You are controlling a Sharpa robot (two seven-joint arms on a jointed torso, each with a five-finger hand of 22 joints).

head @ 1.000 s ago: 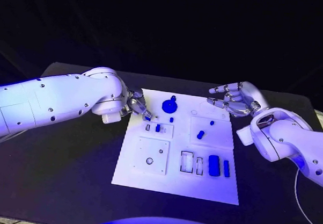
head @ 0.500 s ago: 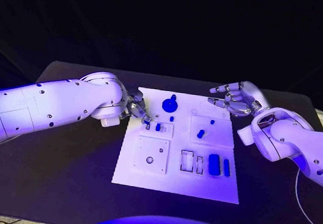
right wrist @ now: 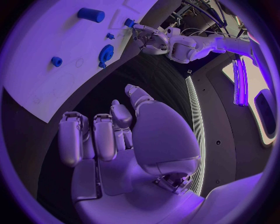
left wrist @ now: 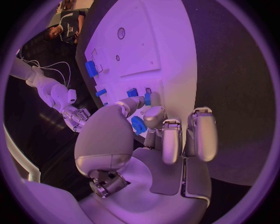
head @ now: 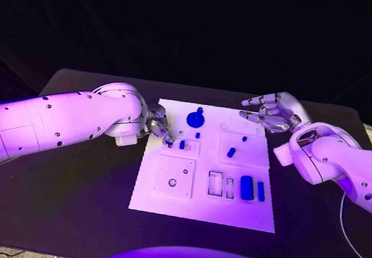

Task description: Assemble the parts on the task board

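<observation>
The white task board (head: 187,204) lies mid-table. My left hand (head: 157,126) hangs over its left edge, thumb and finger curled down with a blue peg between them. Their tips sit right at two small blue pegs (head: 182,145) standing in a small square plate. In the left wrist view one peg is held between the fingertips (left wrist: 154,114), the other lies just beyond them. A blue gear (head: 195,118) lies close by on the far side. My right hand (head: 271,112) hovers over the board's far right corner, fingers apart and holding nothing.
A blue cylinder (head: 231,153) lies mid-board. A long blue block (head: 247,189) and a thinner one (head: 261,192) lie at the right, beside two narrow slots (head: 216,184). A square plate with a hole (head: 174,179) sits at the near left. Black table surrounds the board.
My left hand has come slightly nearer, still by the two small pegs. The right hand has barely moved.
</observation>
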